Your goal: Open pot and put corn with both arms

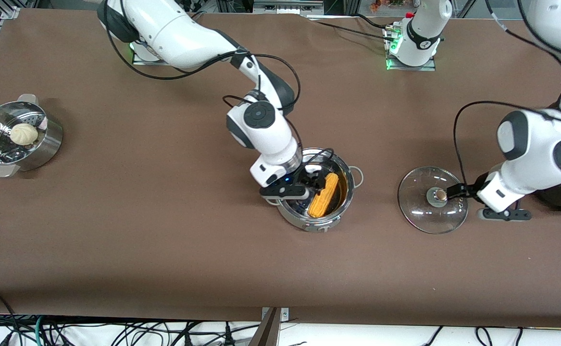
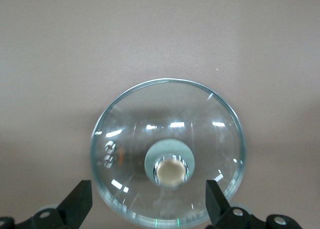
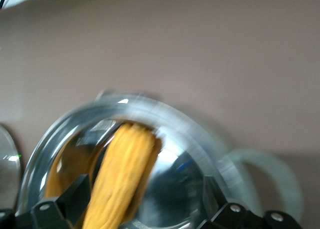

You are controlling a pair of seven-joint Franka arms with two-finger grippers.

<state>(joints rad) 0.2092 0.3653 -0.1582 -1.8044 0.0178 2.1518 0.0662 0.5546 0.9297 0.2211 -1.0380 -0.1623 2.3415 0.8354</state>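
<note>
Pot (image 1: 345,204) mouth blocked w/ corn (image 1: 323,194) & right gripper (image 1: 309,185). Lid (image 1: 431,199) beside pot, left gripper (image 1: 453,193) over it.

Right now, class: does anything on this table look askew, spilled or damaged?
Nothing stands out. The corn cob lies inside the open pot under the right tool. The glass lid rests flat on the table, the open left tool above its knob.

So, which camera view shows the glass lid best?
The left wrist view: the lid fills it, whole, knob clear. The front view shows it small on the table beside the pot; the right wrist view shows only its edge.
</note>
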